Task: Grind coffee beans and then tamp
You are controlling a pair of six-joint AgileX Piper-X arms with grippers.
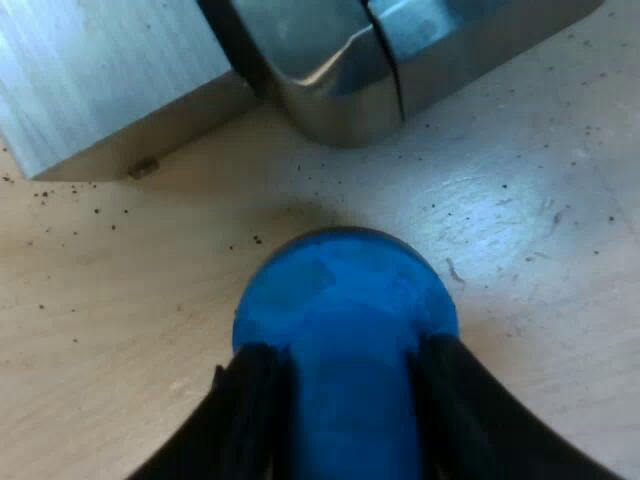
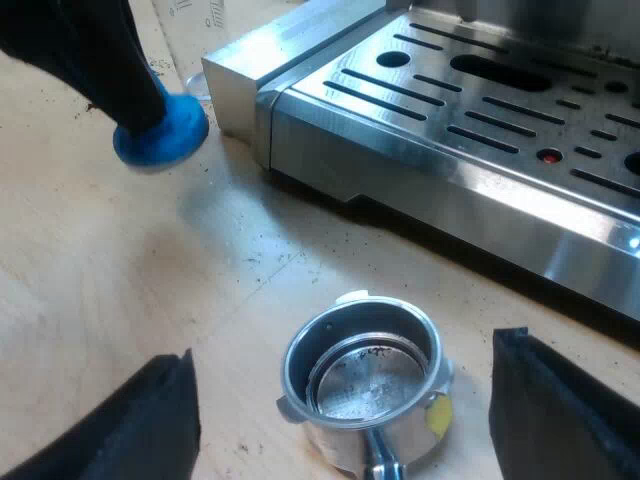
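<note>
My left gripper (image 1: 345, 370) is shut on a blue tamper (image 1: 340, 300), which hangs close over the wooden table (image 1: 120, 330) near a corner of the espresso machine (image 1: 330, 80). In the right wrist view that blue tamper (image 2: 160, 130) is under the other arm, just off the machine's corner. The metal holder (image 2: 365, 385) stands on the table in front of the machine's slotted drip tray (image 2: 480, 110). Its basket faces up and has only a few dark specks inside. My right gripper (image 2: 350, 410) is open, with one finger on each side of the holder and apart from it.
Coffee grounds are scattered over the wooden table (image 2: 120, 270). The machine's steel base (image 2: 420, 170) is a low wall close to both grippers. Something clear with printed marks (image 2: 197, 15) lies beyond the tamper.
</note>
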